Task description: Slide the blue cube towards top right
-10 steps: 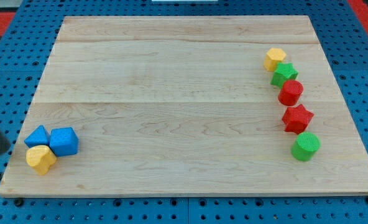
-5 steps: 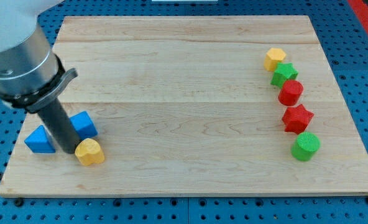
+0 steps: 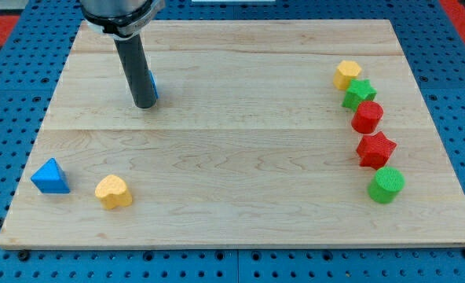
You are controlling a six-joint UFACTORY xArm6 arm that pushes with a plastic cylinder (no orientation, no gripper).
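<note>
The blue cube (image 3: 151, 85) is almost wholly hidden behind my rod in the upper left part of the board; only a thin blue sliver shows at the rod's right side. My tip (image 3: 144, 104) rests on the board right against the cube, at its lower left.
A blue triangular block (image 3: 50, 177) and a yellow heart block (image 3: 113, 191) lie at the view's lower left. At the right stand a yellow block (image 3: 346, 75), green star (image 3: 360, 93), red cylinder (image 3: 367, 116), red star (image 3: 375, 149) and green cylinder (image 3: 386, 185).
My rod came in from the left, split the lower-left cluster and pushed the blue cube up and to the right. The yellow heart was shifted rightwards.
</note>
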